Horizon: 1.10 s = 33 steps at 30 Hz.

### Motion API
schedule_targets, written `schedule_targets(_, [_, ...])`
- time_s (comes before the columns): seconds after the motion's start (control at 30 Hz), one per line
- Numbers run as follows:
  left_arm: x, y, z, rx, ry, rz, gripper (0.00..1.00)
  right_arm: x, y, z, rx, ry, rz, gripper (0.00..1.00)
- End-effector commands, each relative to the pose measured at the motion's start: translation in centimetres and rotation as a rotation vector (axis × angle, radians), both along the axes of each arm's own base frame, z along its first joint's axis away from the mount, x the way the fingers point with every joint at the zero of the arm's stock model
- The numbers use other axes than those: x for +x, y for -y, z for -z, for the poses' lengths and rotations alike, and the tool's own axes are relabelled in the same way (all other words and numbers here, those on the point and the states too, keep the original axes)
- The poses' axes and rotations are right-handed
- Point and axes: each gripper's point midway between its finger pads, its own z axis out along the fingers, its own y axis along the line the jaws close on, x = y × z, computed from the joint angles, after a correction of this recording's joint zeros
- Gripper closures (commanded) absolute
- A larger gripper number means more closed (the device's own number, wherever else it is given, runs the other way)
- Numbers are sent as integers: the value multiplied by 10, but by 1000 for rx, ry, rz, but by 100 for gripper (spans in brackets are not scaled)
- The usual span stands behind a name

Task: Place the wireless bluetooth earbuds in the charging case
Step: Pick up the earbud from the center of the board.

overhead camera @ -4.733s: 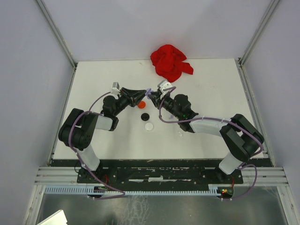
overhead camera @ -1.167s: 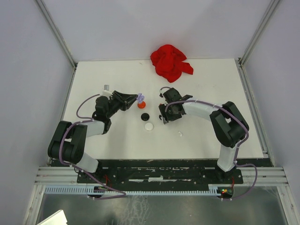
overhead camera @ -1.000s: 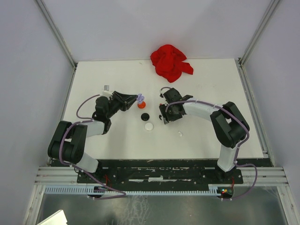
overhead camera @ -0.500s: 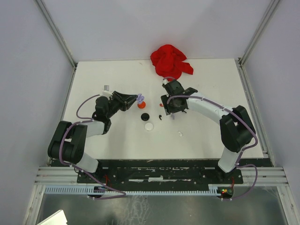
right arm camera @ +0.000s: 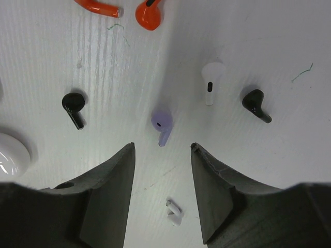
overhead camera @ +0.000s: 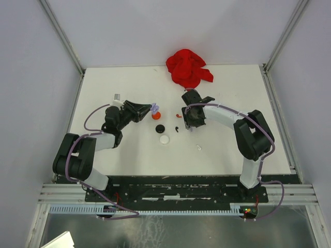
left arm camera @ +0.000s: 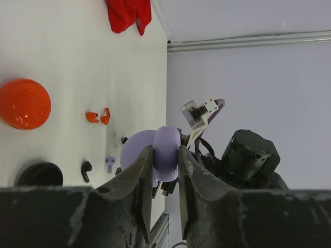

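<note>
On white table: earbuds, red cloth; grey walls.

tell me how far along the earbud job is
Done: the left gripper is shut on the lilac case; whether a bud already sits inside cannot be seen. In hand: the right gripper hangs open over the lilac earbud, not yet gripping it. Left: that bud, plus the red earbuds, black earbuds and white earbuds, all lying loose.
</note>
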Motion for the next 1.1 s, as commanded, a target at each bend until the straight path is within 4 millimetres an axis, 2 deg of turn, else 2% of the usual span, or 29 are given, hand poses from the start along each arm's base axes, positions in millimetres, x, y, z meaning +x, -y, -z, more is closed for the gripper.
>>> schedule_targets(0.0, [2,-1,-15,28,91,8,97,18,-9,-7,45,36,38,45])
schedule_targets(0.73, [4,-2,-9,15,82,11,97,26,-13,15,61,-6,78,52])
schedule_targets(1.07, [4,-3,-9,11,82,10,97,24,-11,20,53,-19,85,59])
